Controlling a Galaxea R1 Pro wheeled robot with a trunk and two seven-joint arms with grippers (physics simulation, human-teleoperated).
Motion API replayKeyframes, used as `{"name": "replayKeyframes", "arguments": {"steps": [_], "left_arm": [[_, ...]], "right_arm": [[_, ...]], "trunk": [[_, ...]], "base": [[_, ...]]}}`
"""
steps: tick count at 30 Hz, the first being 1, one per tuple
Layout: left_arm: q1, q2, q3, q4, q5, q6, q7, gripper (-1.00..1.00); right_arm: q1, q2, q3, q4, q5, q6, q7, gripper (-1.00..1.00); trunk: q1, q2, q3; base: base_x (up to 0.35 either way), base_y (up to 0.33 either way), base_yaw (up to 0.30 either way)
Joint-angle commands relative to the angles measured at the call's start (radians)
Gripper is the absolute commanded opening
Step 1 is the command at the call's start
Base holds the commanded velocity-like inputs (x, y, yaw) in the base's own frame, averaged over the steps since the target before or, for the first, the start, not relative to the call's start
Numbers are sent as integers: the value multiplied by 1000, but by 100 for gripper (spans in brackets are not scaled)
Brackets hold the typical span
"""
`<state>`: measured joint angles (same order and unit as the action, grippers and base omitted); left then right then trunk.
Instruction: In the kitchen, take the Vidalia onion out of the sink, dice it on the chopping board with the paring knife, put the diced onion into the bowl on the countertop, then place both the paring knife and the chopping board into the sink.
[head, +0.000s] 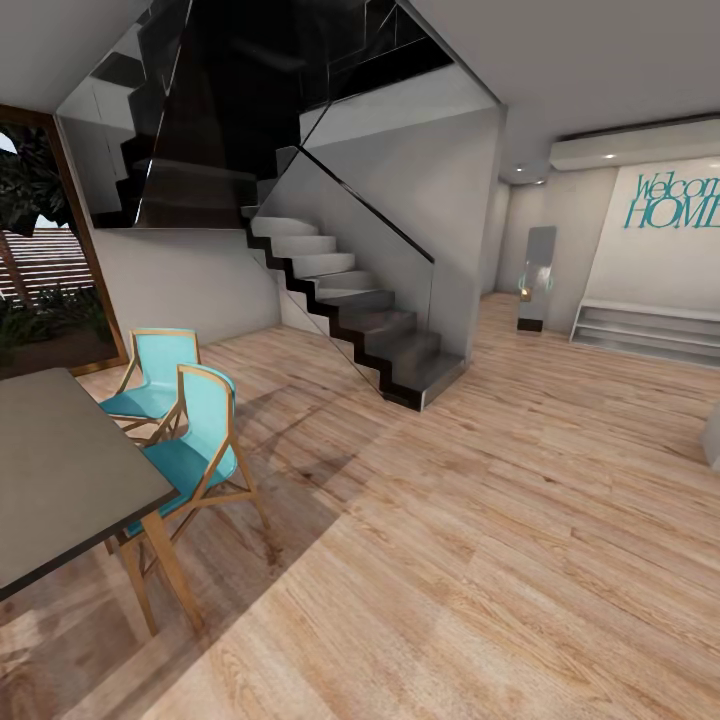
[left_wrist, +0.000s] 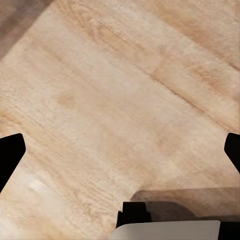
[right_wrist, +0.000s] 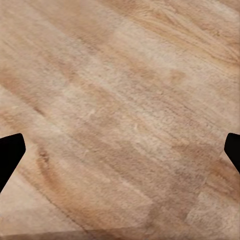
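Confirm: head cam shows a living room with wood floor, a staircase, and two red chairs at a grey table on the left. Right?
Not quite. In the head view the two chairs are turquoise with light wooden frames, not red. The rest stands: wood floor, staircase, and a grey table on the left.

Black wedge-shaped fingertips (left_wrist: 10, 155) at both frame edges, black fingertips (right_wrist: 10, 155) likewise in right wrist view, white-and-black robot base (left_wrist: 165, 230) at bottom
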<state>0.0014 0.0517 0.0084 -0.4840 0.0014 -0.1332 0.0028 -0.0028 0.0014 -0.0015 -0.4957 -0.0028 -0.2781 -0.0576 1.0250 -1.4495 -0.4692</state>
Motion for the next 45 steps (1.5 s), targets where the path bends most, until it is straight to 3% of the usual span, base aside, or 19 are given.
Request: {"name": "replayKeyframes", "arguments": {"steps": [1,20,37,45], "left_arm": [[0,0,1,-1,0,-2,0,100],[0,-12,-1,25,-2,-8,-3,100],[0,-17,1,29,-1,-31,-1,100],[0,-18,1,31,0,-31,-1,100]], "right_arm": [[0,0,1,0,0,-3,-2,100],[0,-2,0,20,0,-1,-4,100],[0,0,0,20,0,-3,-4,100],[0,0,0,20,1,-3,-4,100]], "trunk": [[0,0,-1],[0,0,-1],[-65,119,52],[-96,175,78]], "base": [[0,0,0],[0,0,0],[0,0,5],[0,0,182]]}}
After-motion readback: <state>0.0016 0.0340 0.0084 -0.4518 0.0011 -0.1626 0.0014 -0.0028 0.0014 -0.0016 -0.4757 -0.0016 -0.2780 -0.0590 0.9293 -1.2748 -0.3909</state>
